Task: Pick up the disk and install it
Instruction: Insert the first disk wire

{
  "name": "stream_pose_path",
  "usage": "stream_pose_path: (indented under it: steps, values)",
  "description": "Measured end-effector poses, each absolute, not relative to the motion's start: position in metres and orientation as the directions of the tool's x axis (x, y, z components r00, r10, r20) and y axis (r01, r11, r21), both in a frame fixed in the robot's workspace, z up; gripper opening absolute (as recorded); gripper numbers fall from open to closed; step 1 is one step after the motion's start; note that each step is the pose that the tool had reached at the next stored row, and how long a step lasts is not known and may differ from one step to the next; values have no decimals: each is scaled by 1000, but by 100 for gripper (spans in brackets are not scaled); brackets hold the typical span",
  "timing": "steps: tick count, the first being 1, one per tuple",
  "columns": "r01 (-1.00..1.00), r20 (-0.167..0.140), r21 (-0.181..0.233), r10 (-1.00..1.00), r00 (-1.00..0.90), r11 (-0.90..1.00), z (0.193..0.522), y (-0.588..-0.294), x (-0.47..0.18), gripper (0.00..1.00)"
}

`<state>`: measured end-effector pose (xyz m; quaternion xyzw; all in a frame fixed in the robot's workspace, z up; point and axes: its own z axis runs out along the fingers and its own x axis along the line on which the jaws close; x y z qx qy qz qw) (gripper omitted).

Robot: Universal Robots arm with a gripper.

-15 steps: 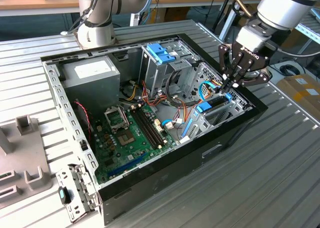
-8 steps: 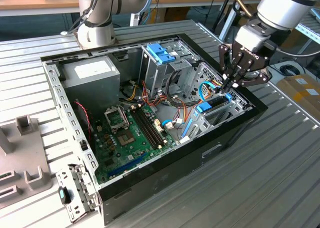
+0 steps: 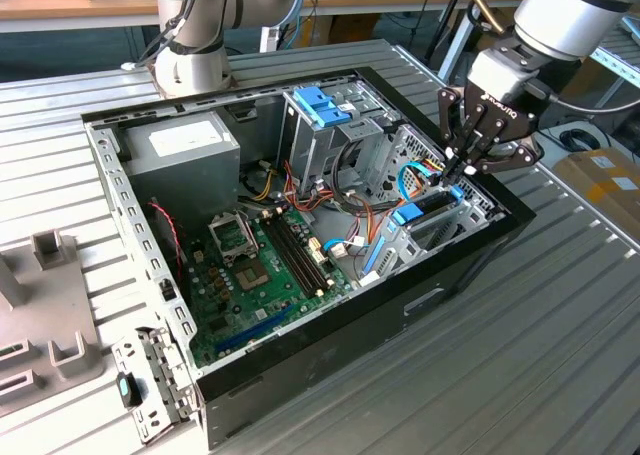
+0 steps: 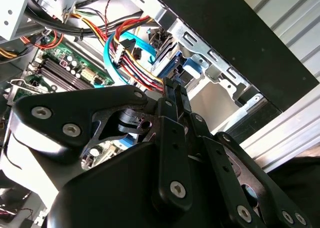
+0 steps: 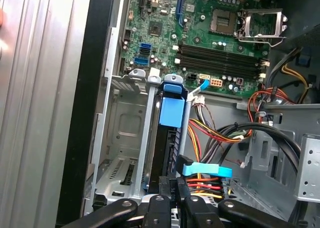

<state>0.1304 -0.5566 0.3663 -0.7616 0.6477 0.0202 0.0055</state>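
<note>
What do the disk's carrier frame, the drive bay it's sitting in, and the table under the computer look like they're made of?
The disk's carrier frame looks like blue plastic: even colour, soft sheen, moulded tabs. The drive bay appears to be bare stamped sheet metal, dull silver with punched slots and folded edges. The table seems to be grey ribbed metal, possibly aluminium, with parallel grooves and a matte finish.

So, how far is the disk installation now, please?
Mostly done, it seems: the black hard drive in its blue plastic carrier frame already stands on edge in a slot of the grey metal drive bay. The black gripper is closed at the disk's upper edge. Whether it is fully seated cannot be told.
</note>
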Motion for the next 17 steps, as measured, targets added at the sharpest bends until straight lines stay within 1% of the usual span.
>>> stream_pose_path:
  steps: [17]
  values:
    - [-995, -38, 18, -994, 100, -100, 366, -557, 130, 17]
